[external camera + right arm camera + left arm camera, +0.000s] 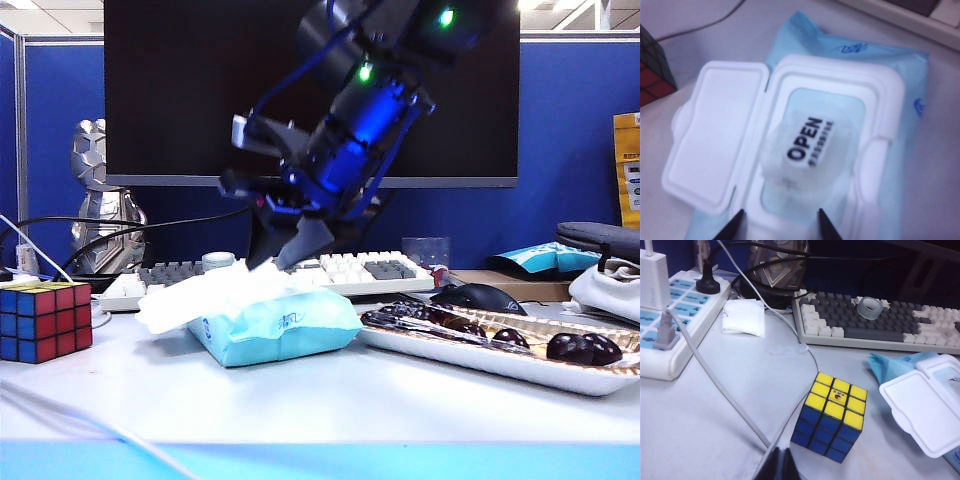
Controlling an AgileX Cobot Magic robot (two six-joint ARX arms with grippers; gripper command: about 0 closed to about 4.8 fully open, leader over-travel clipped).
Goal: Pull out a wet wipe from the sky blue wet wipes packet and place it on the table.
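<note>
Right gripper (pixel 780 222) partly open, poised right over the packet's mouth.
Straight below your fingertips, the sky blue wet wipes packet (pixel 850 55) lies lid-open, seal sticker (pixel 807 150) still covering the wipes; left gripper (pixel 779 465) sits farther off by the Rubik's cube (pixel 832 416), state unclear.

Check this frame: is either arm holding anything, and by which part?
Nothing is held. The right gripper hangs open-jawed over the sky blue wet wipes packet; the left gripper shows no hold.
</note>
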